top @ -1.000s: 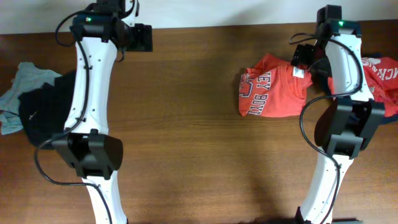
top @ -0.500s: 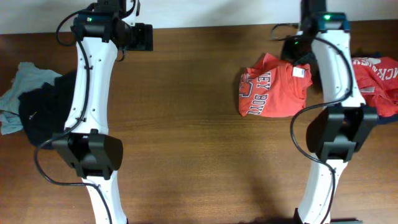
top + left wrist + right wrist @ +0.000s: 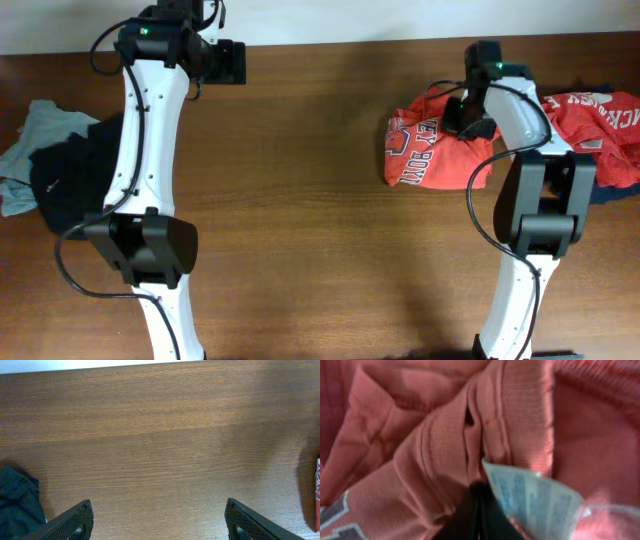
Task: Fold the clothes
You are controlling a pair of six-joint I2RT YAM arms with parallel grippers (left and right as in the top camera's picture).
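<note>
The orange-red T-shirt [image 3: 425, 152] lies crumpled at the right of the table, white lettering up. My right gripper [image 3: 470, 118] is down on its neck edge. In the right wrist view the black fingers [image 3: 477, 510] are pressed together, pinching the ribbed collar [image 3: 485, 435] beside the pale label [image 3: 530, 492]. A red garment with white lettering [image 3: 600, 108] lies further right over a navy one [image 3: 612, 182]. At the left edge lie a pale grey-blue garment [image 3: 30, 130] and a black one [image 3: 70, 185]. My left gripper [image 3: 228, 62] hovers open near the far edge, holding nothing.
The left wrist view shows bare wood between the wide-spread left gripper [image 3: 157, 525], the black cloth [image 3: 15, 507] at lower left and a sliver of red cloth [image 3: 317, 492] at the right edge. Both arm bases stand at the table's front.
My right gripper has swung left from beside the shirt onto its collar and shut there; the shirt's upper edge has bunched. The left arm has not moved.
</note>
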